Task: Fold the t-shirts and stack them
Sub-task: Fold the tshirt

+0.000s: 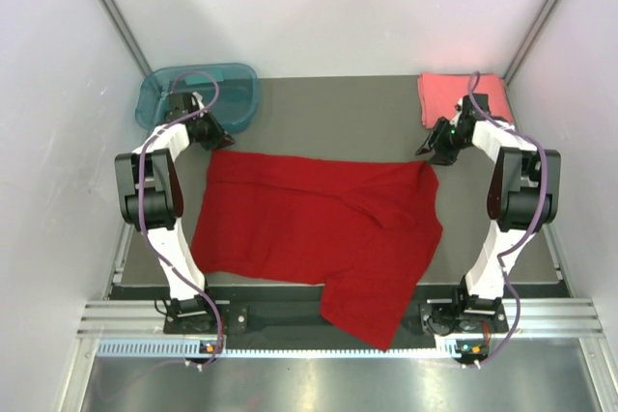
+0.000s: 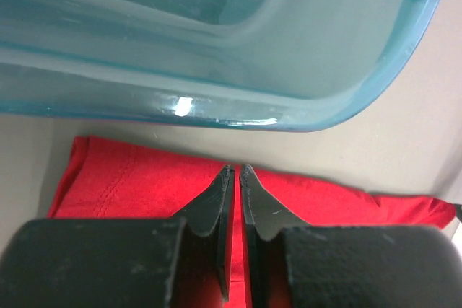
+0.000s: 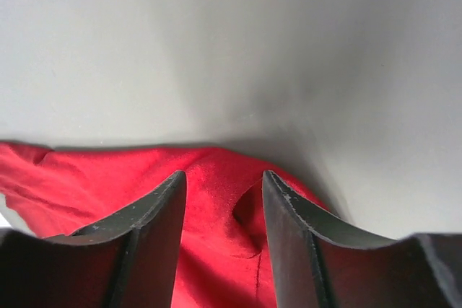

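The deep red t-shirt [image 1: 319, 229] lies spread across the middle of the table, and one part hangs over the near edge. The coral-pink t-shirt [image 1: 462, 96] is a folded rectangle at the back right. My left gripper [image 1: 220, 140] is at the red shirt's far left corner. In the left wrist view it [image 2: 237, 168] is shut to a thin slit on the far edge of the red cloth [image 2: 130, 178]. My right gripper [image 1: 432, 153] is at the far right corner. It [image 3: 222, 175] is open, and its jaws straddle a raised wrinkle of the red cloth [image 3: 108, 178].
A teal translucent tub [image 1: 198, 94] stands at the back left, just behind my left gripper, and its rim fills the top of the left wrist view [image 2: 216, 48]. White walls enclose the table on the left, back and right.
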`<state>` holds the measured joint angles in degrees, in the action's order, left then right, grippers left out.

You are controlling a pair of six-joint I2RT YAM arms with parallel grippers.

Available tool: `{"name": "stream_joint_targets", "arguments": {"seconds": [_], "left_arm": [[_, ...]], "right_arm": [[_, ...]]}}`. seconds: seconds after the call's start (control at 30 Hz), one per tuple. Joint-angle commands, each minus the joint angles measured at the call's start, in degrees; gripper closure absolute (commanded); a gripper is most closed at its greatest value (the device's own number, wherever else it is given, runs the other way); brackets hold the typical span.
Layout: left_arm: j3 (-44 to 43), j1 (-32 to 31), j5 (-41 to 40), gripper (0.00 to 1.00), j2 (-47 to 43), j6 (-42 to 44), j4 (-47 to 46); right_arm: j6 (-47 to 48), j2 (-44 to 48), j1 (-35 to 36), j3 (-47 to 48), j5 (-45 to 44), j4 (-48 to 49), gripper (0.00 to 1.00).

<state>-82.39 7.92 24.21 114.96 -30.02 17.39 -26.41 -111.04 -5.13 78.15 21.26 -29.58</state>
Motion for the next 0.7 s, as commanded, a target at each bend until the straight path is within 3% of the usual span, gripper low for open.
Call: {"name": "stream_joint_targets", "arguments": {"seconds": [0.0,0.2,0.4,0.47,0.6,0.67], "left_arm": [[-2.78,0.34,-2.05,0.89,0.7,-0.13,-0.26],[-2.69,0.34,-4.78,0.96,3.34,-0.47,1.6],[-2.6,0.25,-5.92,1.0,5.01,-1.36,2.56],[-2.86,0.25,-6.45,1.0,5.28,-1.18,3.09],[-2.95,0.25,-6.72,1.0,5.37,-1.01,3.27],[-2.95,0.25,-6.89,1.0,5.54,-0.83,3.35]], "right_arm": [[-1.53,0.21,-1.11,2.02,1.68,1.54,0.54],[-2.94,-0.66,-2.69,1.04,1.95,3.83,0.71],[-3.56,-1.45,-3.75,1.39,2.73,4.53,0.77],[-3.64,-1.11,-3.75,0.61,3.26,4.71,0.76],[-2.95,1.53,-3.75,-0.45,4.15,3.92,0.61],[-2.59,3.19,-3.75,-0.63,3.71,2.7,0.58]]}}
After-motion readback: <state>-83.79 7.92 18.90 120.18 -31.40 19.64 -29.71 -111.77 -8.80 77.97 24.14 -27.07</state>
